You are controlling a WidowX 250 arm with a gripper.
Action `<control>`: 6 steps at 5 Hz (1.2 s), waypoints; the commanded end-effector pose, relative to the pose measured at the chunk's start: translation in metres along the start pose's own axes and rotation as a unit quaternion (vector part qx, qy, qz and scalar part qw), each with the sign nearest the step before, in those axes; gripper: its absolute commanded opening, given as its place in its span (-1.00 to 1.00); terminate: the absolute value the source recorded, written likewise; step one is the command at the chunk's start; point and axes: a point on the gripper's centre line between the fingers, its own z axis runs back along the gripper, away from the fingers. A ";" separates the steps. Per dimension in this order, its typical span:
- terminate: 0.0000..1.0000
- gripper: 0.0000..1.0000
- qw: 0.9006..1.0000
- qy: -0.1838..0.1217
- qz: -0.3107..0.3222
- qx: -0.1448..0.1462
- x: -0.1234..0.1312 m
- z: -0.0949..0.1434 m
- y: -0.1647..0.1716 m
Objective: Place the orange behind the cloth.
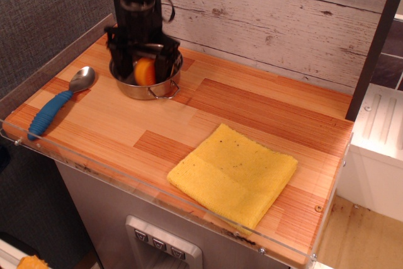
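Note:
The orange [145, 71] is in the steel pot [140, 92] at the back left of the wooden counter. It stands on edge and shows only as a narrow bright slice. My gripper [144, 67] reaches down into the pot, with its black fingers closed against both sides of the orange. The orange is still low inside the pot. The cloth [233, 173], a folded yellow towel, lies flat at the front right, well away from the gripper.
A spoon with a blue handle [55, 103] lies left of the pot near the counter's left edge. A whitewashed plank wall [271, 23] runs along the back. A clear plastic lip [157, 196] lines the front edge. A dark post [374, 42] stands at the right.

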 end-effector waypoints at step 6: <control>-1.00 -1.00 0.988 -0.133 -0.082 -0.017 -0.052 0.097 -0.051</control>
